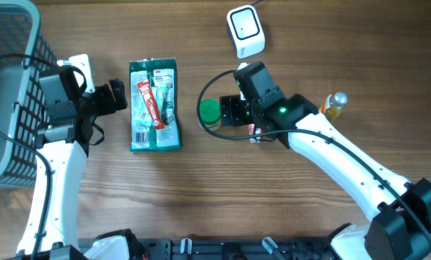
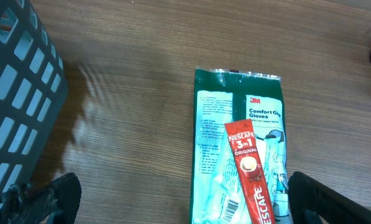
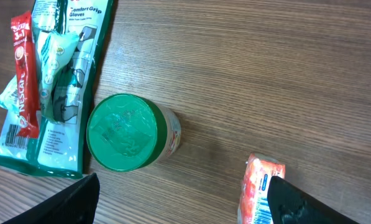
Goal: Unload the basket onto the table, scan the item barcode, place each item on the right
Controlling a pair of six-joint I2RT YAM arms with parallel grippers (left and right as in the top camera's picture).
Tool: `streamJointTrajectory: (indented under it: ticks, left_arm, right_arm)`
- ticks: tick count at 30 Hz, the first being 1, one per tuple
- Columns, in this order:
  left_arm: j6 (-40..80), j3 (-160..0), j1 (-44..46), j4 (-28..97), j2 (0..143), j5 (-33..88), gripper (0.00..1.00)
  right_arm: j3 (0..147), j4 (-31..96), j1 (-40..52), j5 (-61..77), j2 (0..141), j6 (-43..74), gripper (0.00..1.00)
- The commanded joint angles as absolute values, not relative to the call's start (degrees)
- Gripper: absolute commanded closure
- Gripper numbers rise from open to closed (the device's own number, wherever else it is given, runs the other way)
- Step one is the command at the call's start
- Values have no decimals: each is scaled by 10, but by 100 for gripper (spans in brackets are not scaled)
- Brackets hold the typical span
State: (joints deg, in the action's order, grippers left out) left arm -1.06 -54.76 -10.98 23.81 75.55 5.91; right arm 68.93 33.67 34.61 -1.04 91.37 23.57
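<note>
Near the centre of the brown wooden table (image 1: 201, 206), a small upright jar with a round green lid (image 1: 210, 110) stands just ahead of the widely spread fingers of the right tool (image 3: 182, 183), which do not appear to touch it. At the jar's 9 o'clock lies a flat green glove packet (image 1: 154, 105) with a red Nescafé coffee stick (image 1: 149, 103) on top. The left tool (image 1: 120, 96), also spread and empty, sits at the packet's 9 o'clock. A white barcode scanner (image 1: 245, 30) rests at the jar's 1 o'clock.

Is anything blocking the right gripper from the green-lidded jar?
Nothing visible. The right gripper has its jaws open, and the green-lidded jar sits directly ahead of them, unobstructed. The orange packet lies off to the side by one finger.
</note>
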Motion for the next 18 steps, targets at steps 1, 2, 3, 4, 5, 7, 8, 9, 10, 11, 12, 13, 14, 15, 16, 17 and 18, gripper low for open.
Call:
streamJointTrajectory:
  ticks: [1,2,3,4,5,7,8,9,10,11,12,13,14,15,16,17,18]
  left_arm:
    - [-15,-552,-112,237,758,62,0]
    - [-15,-552,-112,237,758,62,0]
    - [-15,-552,-112,237,758,62,0]
    - [-15,-552,-112,237,758,62,0]
    - [-15,-552,-112,237,758,62,0]
    - [-15,-552,-112,237,758,62,0]
    - [-15,-552,-112,237,758,62,0]
    - [-15,-552,-112,237,758,62,0]
    - [-15,-552,-112,237,758,62,0]
    - [-15,-552,-112,237,758,62,0]
    - [-15,-552,-112,237,758,62,0]
    - [-15,-552,-112,237,758,62,0]
    - [-15,-552,-112,237,758,62,0]
    - [-15,-552,-112,237,758,62,0]
    - [-15,-552,-112,237,758,62,0]
    - [-15,-552,-112,237,758,62,0]
    - [-15,-552,-112,237,758,62,0]
  right_arm:
    - [689,338,345,-4,909,255,13]
    - [689,339,344,-6,909,255,13]
    - [689,344,344,-6,910,256,13]
    - [689,351,343,-6,910,256,13]
    - [689,355,340,-6,910,256,13]
    - [689,374,319,-6,910,275,13]
    - [689,397,302,-6,910,303,14]
    - [689,448,263,-3,910,338,30]
    - [689,478,241,8,910,346,37]
    - [689,495,229,20,910,340,47]
    - [689,506,226,21,910,328,63]
    - [689,511,226,21,910,313,77]
    - [689,510,227,26,910,311,92]
    - [689,501,227,37,910,311,96]
    - [689,491,227,43,910,311,96]
    - [689,474,227,54,910,311,96]
    - [689,454,227,72,910,317,96]
